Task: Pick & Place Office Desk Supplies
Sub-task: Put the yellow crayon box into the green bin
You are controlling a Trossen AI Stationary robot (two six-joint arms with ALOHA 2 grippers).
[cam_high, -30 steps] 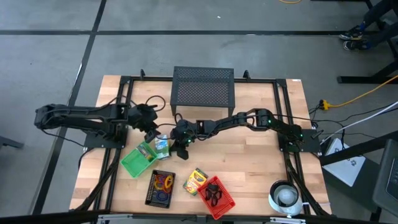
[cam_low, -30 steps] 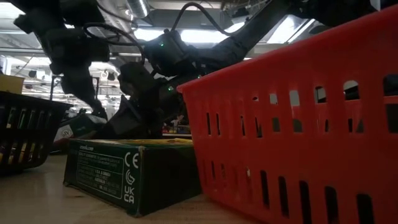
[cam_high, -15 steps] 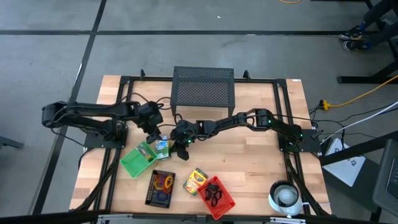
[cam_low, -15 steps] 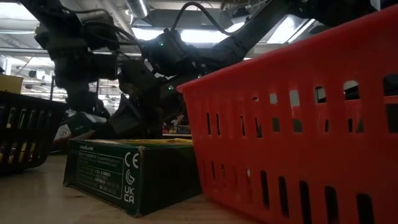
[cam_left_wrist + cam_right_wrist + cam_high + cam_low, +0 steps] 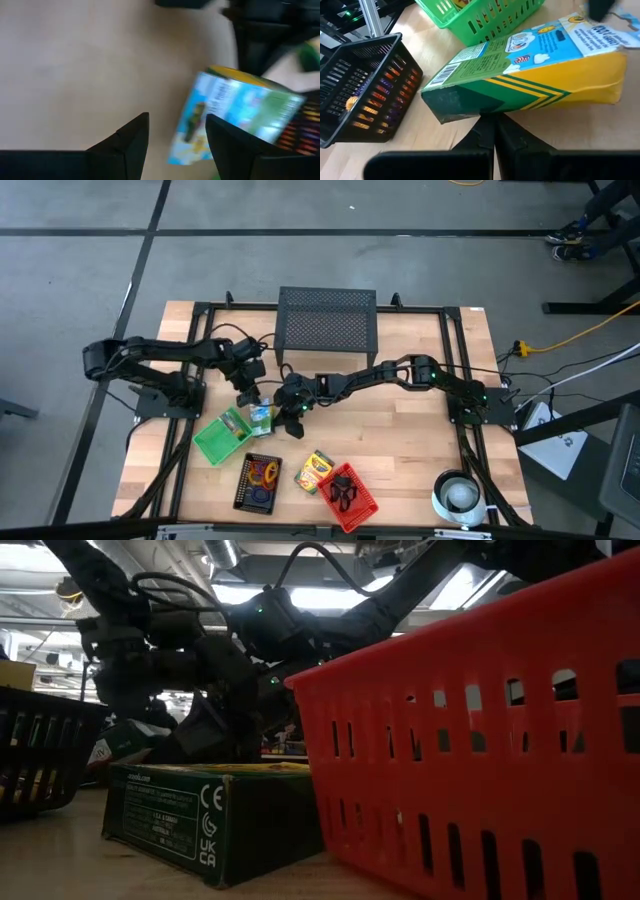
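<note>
From above, I count two crayon boxes on the wooden table (image 5: 400, 440): one crayon box (image 5: 261, 416) lies just beside the green basket (image 5: 222, 438), and a second crayon box (image 5: 314, 470) sits nearer the front edge, touching the red basket (image 5: 350, 495). There are three baskets in all: green, red, and a black basket (image 5: 258, 482) holding orange and purple rings (image 5: 264, 473). The red one holds black clips (image 5: 343, 492); I can't count them. One black mesh stand (image 5: 326, 325) stands at the back and one white roll (image 5: 459, 494) at the front right corner. The left gripper (image 5: 245, 395) hangs just above the first box; the right gripper (image 5: 292, 420) is down beside that same box.

From table height, the second crayon box (image 5: 205, 820) lies flat against the red basket (image 5: 480, 740), the black basket (image 5: 40, 755) off to one side, both arms dark behind.

The left wrist camera shows its two fingers (image 5: 130, 140) spread apart, the blue-faced crayon box (image 5: 235, 117) just past them, not gripped.

The right wrist camera shows its fingers (image 5: 492, 132) pressed together under the edge of the tilted box (image 5: 530, 75), holding nothing, with the green basket (image 5: 485, 15) and black basket (image 5: 365, 95) nearby.
</note>
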